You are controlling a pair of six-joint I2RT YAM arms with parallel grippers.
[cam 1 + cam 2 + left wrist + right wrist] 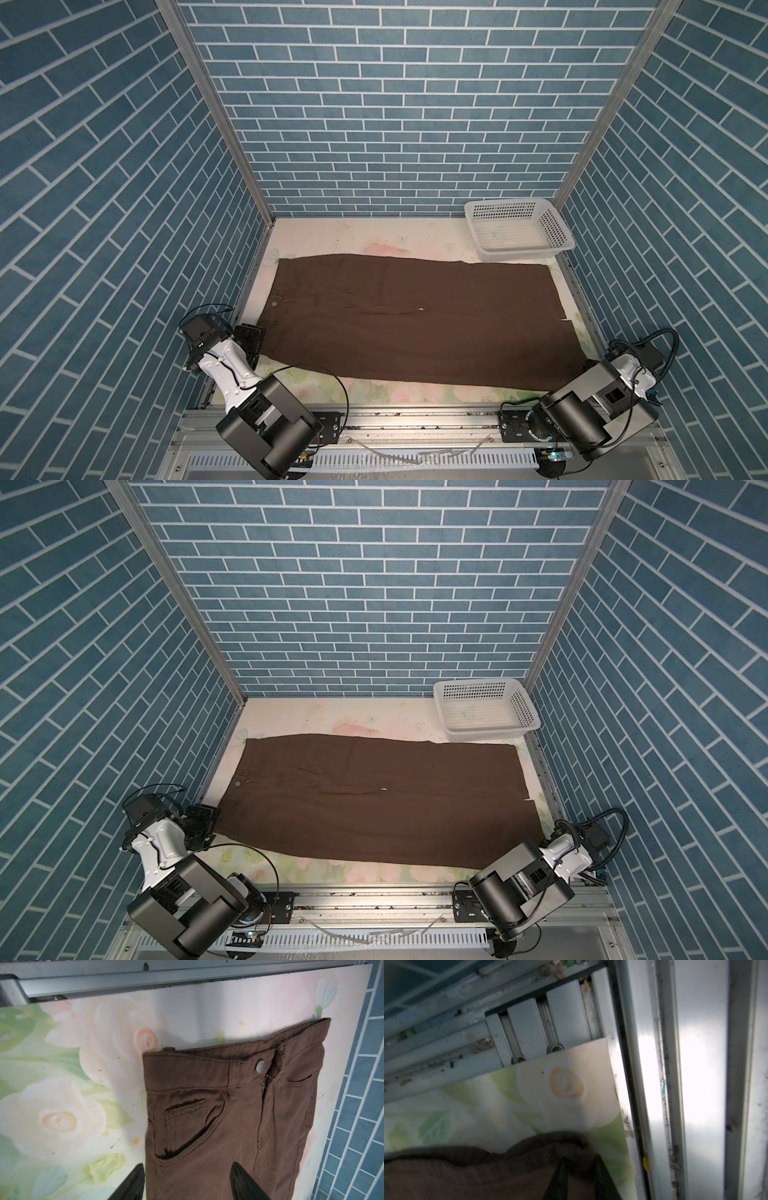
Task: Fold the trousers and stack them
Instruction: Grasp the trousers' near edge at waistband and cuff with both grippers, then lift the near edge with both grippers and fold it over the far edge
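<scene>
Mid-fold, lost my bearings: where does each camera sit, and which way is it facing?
Both top views: high over the front rail, looking down toward the back wall; trousers, basket, left arm and right arm show.
Left wrist: above the trousers' waist end, looking down, side rail beyond; left gripper open.
Right wrist: low at the table's near right corner; right gripper pinches the trousers' edge.
Shared: the button shows in the left wrist and a top view.

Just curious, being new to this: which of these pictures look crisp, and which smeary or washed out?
Right wrist view: smeared all over, the trousers dim, glare whitening the metal frame. Left wrist view: sharp, stitching and button crisp, a sheen on the table. Both top views: sharp and evenly lit, though the brick walls splay outward.
</scene>
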